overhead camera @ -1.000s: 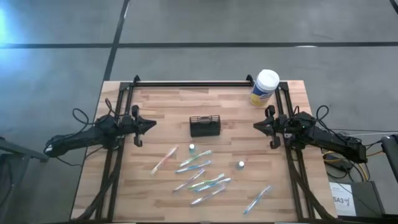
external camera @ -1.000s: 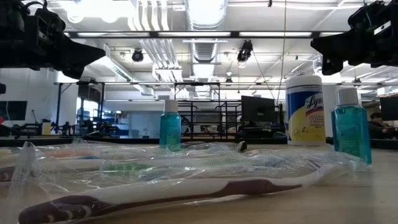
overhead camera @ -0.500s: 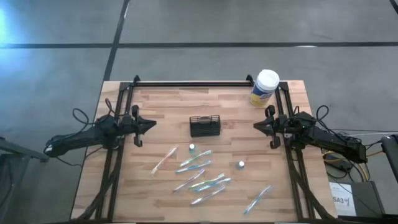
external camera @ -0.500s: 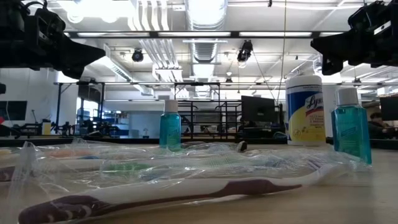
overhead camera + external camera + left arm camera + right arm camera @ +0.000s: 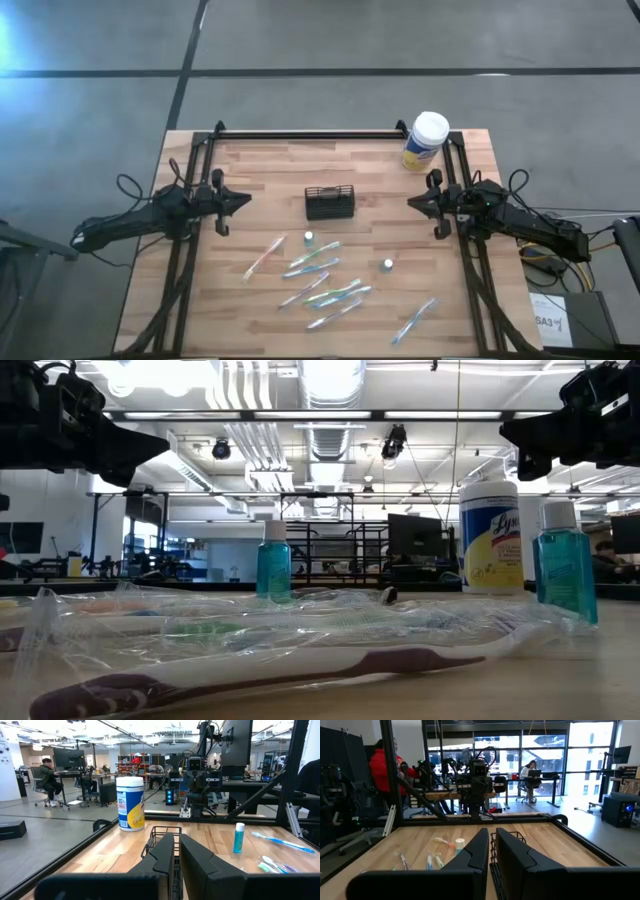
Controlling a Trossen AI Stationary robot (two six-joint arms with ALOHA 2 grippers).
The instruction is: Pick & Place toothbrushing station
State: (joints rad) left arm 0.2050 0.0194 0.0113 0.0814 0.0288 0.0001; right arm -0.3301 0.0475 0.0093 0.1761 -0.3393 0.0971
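The toothbrushing station [image 5: 330, 202], a small black mesh caddy, stands on its base at the table's middle, toward the far side. It also shows beyond the fingers in the left wrist view [image 5: 161, 831] and in the right wrist view [image 5: 509, 839]. My left gripper [image 5: 247, 199] hovers shut at the table's left edge and points level at the caddy. At the right edge my right gripper [image 5: 411, 203] does the same, also shut. Neither touches anything. In the low view the caddy is visible.
A white-lidded, yellow-labelled canister [image 5: 426, 140] stands at the far right corner. Several wrapped toothbrushes [image 5: 320, 275] lie scattered on the near half, one apart at the near right [image 5: 415, 320]. Two small blue bottles [image 5: 309, 238] [image 5: 387, 265] stand among them. Black frame rails [image 5: 310, 133] line the table's edges.
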